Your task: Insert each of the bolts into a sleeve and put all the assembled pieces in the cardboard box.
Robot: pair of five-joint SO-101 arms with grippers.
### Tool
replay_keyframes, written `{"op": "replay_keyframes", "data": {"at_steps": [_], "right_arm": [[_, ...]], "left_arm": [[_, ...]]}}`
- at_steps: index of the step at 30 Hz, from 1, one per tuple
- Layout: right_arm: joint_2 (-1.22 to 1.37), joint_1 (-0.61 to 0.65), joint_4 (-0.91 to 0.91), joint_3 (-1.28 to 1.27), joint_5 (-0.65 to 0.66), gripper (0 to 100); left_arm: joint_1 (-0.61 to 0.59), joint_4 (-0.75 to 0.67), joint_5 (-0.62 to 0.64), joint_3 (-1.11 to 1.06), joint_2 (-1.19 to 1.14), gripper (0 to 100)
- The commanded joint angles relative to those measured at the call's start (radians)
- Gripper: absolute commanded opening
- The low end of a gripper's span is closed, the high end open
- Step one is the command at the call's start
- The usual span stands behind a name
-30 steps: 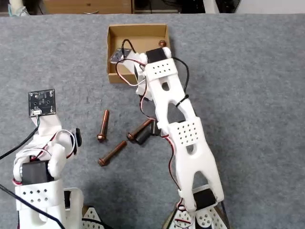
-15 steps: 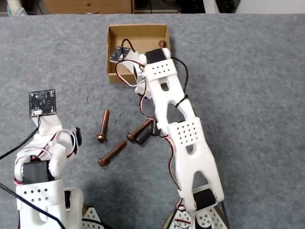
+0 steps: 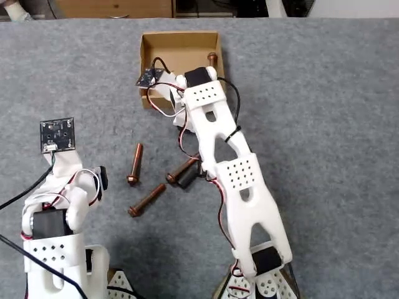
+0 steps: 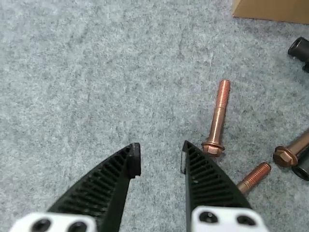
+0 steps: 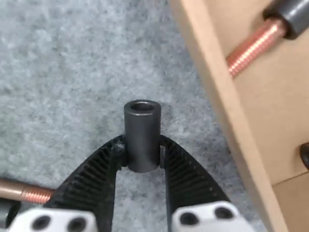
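Observation:
My right gripper (image 5: 142, 145) is shut on a black sleeve (image 5: 142, 133), held over the grey carpet just outside the cardboard box (image 5: 217, 96). In the box lies a bolt in a sleeve (image 5: 260, 41), which also shows in the high view (image 3: 212, 59). My left gripper (image 4: 160, 157) stands open above the carpet, near the head of a loose copper bolt (image 4: 217, 118). A second loose bolt (image 3: 148, 199) lies below it. A third bolt (image 3: 182, 168) lies beside a black sleeve (image 3: 189, 177).
The cardboard box (image 3: 181, 47) sits at the far middle of the grey carpet. The right arm (image 3: 224, 143) stretches from the near edge up to the box's near corner, above the bolts. The left arm (image 3: 56, 212) stands at the near left.
The right arm's wrist has swung a little to the left along the box's near side, and its gripper has closed on the sleeve. The left arm has barely moved.

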State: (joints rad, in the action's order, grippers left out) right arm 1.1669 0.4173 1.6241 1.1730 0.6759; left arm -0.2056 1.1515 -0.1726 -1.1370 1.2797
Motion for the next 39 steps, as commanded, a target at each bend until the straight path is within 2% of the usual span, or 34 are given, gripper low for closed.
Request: {"op": "replay_keyframes", "data": {"at_steps": [1,7,11,14,19,24,30,34,39], "right_arm": [[-0.018,0.013,0.021,0.047,0.012,2.3],[-0.073,0.010,0.166,0.232,0.006,0.2],[-0.174,-0.005,0.164,0.242,-0.034,0.2],[-0.295,-0.005,0.164,0.136,-0.054,0.2],[-0.602,-0.015,0.164,-0.196,-0.057,0.2],[-0.934,-0.091,0.158,-0.556,-0.068,0.2],[-1.207,-0.237,0.064,-0.938,-0.060,0.2],[-1.343,-0.325,-0.075,-1.213,-0.043,0.2],[-1.512,-0.361,-0.273,-1.547,-0.025,0.2]], "left_arm": [[-0.011,-0.009,0.000,0.032,0.002,15],[-0.072,0.155,-0.012,0.227,-0.019,15],[-0.094,0.252,-0.074,0.344,-0.163,15],[-0.100,0.285,-0.087,0.422,-0.323,15],[-0.092,0.333,-0.092,0.588,-0.567,15],[0.051,0.365,-0.084,0.690,-0.720,15],[0.288,0.298,0.032,0.667,-0.858,15],[0.299,0.118,0.040,0.595,-0.977,15],[0.282,-0.051,0.041,0.582,-1.099,15]]}}
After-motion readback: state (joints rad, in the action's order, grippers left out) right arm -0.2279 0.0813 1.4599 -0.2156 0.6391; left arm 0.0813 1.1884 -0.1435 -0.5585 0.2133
